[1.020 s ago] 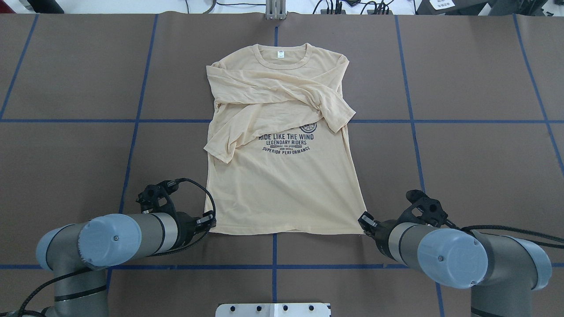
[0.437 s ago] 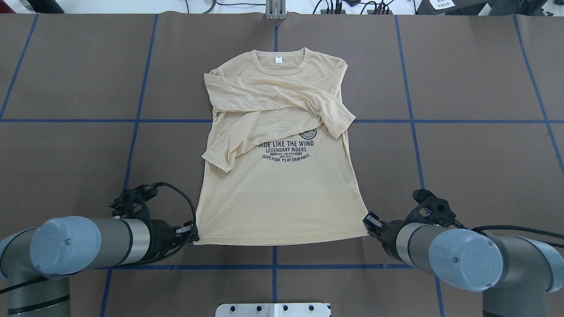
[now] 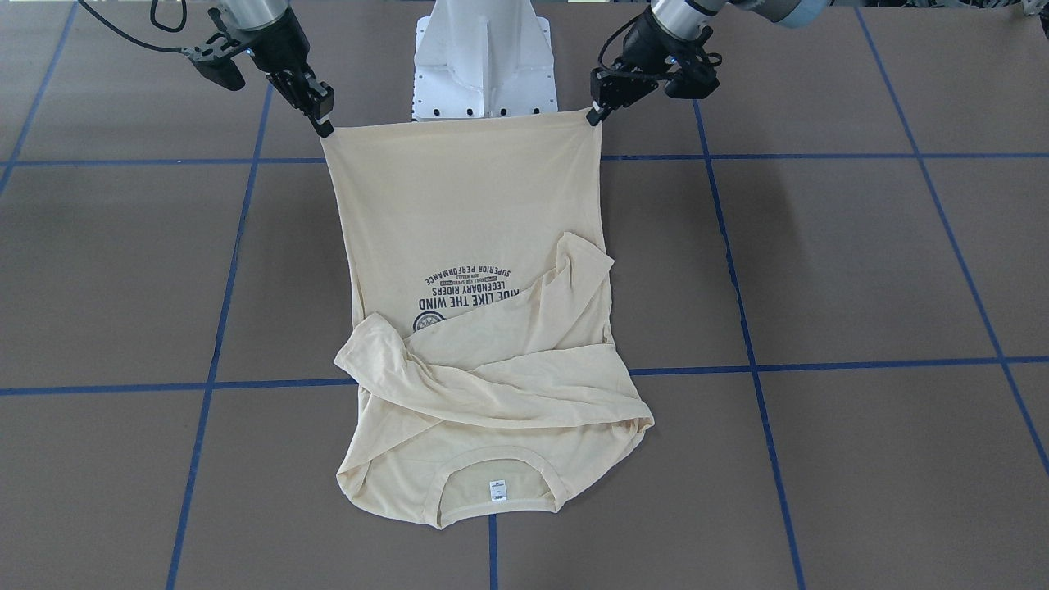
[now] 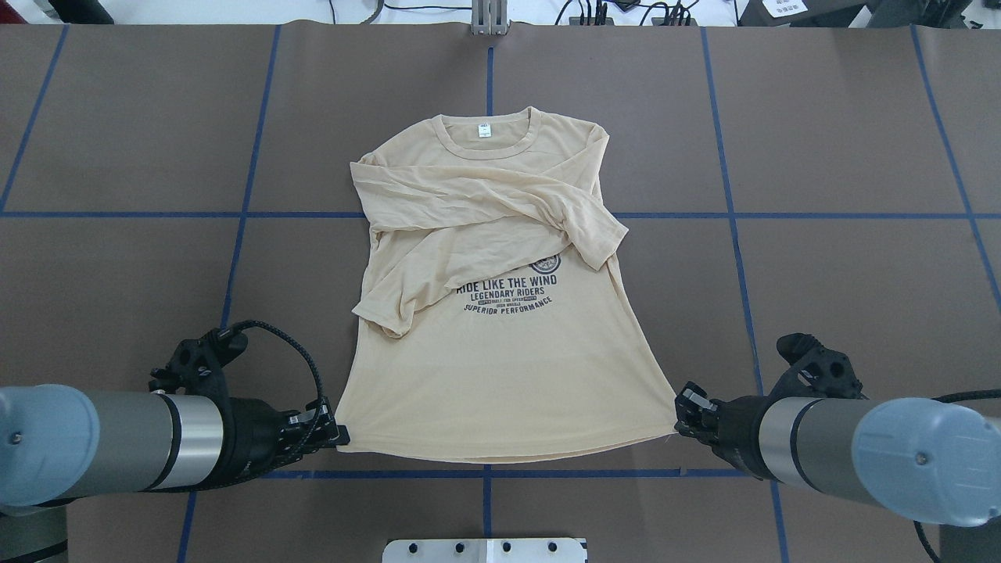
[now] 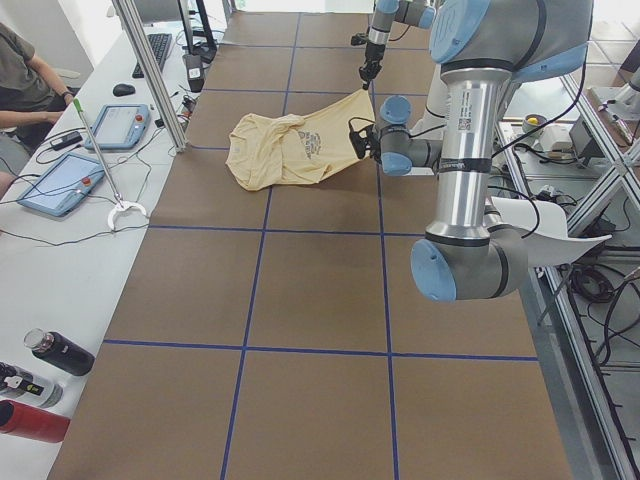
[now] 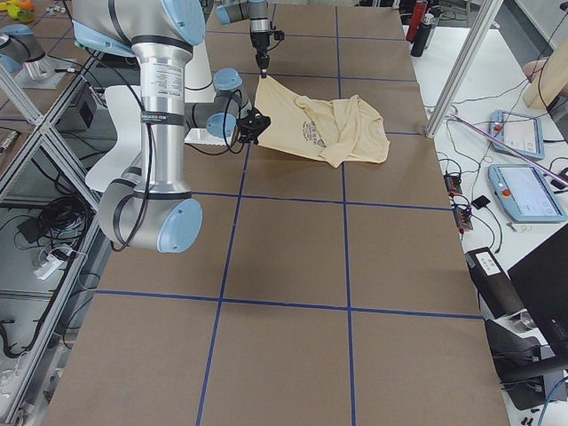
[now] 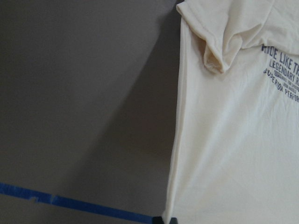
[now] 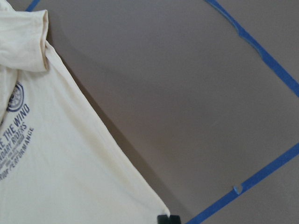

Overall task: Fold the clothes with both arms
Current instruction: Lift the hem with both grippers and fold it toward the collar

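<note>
The pale cream-yellow shirt lies print up, with both long sleeves crossed over its chest and the neck label at the far end. My left gripper is shut on the hem's left corner. My right gripper is shut on the hem's right corner. The hem is stretched taut between them and held above the table, as the front-facing view shows between the left gripper and the right gripper. The collar end rests on the table. The shirt edge shows in the left wrist view, and it also shows in the right wrist view.
The white pedestal base stands just behind the raised hem. Blue tape lines grid the brown table. A metal post, tablets and bottles stand along the operators' side bench.
Both grippers have drawn the hem toward the robot and moved farther apart. The whole shirt has slid toward the robot, and the hem is wider and tauter.
</note>
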`<action>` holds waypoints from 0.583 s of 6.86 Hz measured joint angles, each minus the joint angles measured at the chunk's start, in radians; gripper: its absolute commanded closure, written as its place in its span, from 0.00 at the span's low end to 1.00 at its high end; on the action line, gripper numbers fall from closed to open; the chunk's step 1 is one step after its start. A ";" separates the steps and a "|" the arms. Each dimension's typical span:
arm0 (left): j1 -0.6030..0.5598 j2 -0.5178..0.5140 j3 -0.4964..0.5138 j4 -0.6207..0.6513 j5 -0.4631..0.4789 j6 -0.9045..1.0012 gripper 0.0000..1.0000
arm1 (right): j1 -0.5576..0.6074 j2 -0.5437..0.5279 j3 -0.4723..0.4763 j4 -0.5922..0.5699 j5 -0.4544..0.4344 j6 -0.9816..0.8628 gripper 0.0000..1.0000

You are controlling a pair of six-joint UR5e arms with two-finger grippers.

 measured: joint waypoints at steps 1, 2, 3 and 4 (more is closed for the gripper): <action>-0.047 -0.013 -0.017 0.006 -0.012 -0.005 1.00 | 0.104 0.024 -0.008 0.000 0.127 -0.003 1.00; -0.122 -0.045 -0.005 0.037 -0.034 0.025 1.00 | 0.202 0.090 -0.067 -0.003 0.230 -0.013 1.00; -0.202 -0.096 0.033 0.079 -0.064 0.081 1.00 | 0.272 0.179 -0.153 -0.008 0.278 -0.032 1.00; -0.268 -0.152 0.097 0.103 -0.086 0.125 1.00 | 0.341 0.279 -0.242 -0.040 0.313 -0.075 1.00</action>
